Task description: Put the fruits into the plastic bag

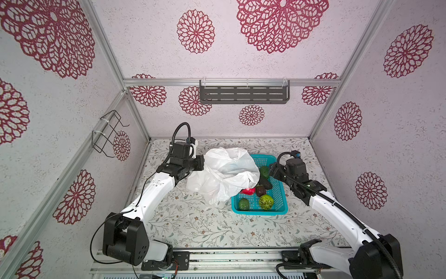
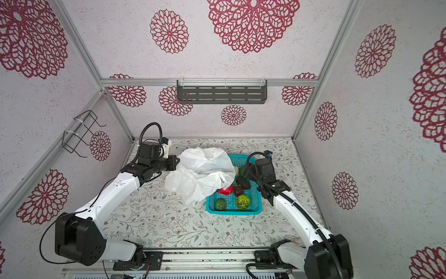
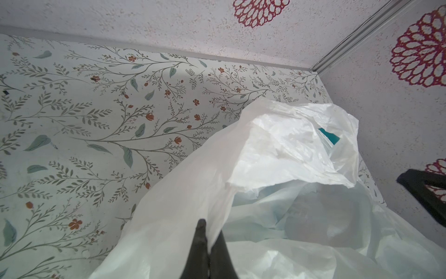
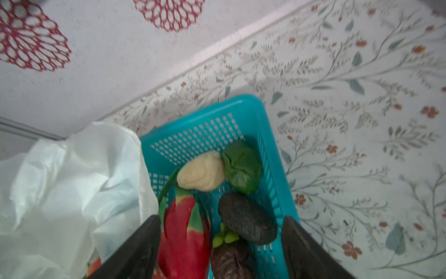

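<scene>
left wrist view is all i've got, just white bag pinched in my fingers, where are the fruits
Observer: In the teal basket, right beside the plastic bag. In both top views the bag drapes over the basket's left side.
Operator: what's the right arm doing
Observer: The right gripper hangs open over the basket, holding nothing. A red fruit and a dark brown-black fruit lie below its fingers.
Operator: anything at the near end of the basket
Observer: Yes, a bumpy light-green ball and a smooth dark green fruit.
</scene>
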Robot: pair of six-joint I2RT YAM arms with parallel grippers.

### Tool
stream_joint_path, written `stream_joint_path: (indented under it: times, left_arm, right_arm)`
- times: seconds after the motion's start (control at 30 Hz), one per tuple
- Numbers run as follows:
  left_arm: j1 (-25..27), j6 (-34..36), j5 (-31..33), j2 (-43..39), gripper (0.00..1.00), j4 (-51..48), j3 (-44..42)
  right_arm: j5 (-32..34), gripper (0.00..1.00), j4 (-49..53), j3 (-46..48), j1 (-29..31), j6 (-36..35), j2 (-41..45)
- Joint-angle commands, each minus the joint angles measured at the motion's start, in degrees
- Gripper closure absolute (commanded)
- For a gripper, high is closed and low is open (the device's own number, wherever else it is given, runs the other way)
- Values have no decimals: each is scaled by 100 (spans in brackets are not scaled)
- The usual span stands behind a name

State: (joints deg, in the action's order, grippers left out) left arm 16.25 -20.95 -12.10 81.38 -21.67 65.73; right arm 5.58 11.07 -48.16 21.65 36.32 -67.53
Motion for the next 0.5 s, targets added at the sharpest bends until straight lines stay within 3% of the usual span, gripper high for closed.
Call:
stream_joint_path:
  times: [0.0,0.23,0.4,0.47]
  left_arm:
    - [17,143,48,-79,100,142,29]
    - [18,118,62,-96,100,143,36]
    - [18,135,62,-123,100,123,27]
    - [16,144,58,-138,100,112,27]
  right_arm:
    - [-818,23,140,-43,129,-219,-247]
    - [-1501,23,148,-198,618,-580,-1105]
    - [-1437,19,142,-598,1039,-804,-1615]
    - [-1365,13,246,-771,1111,-857,-1825]
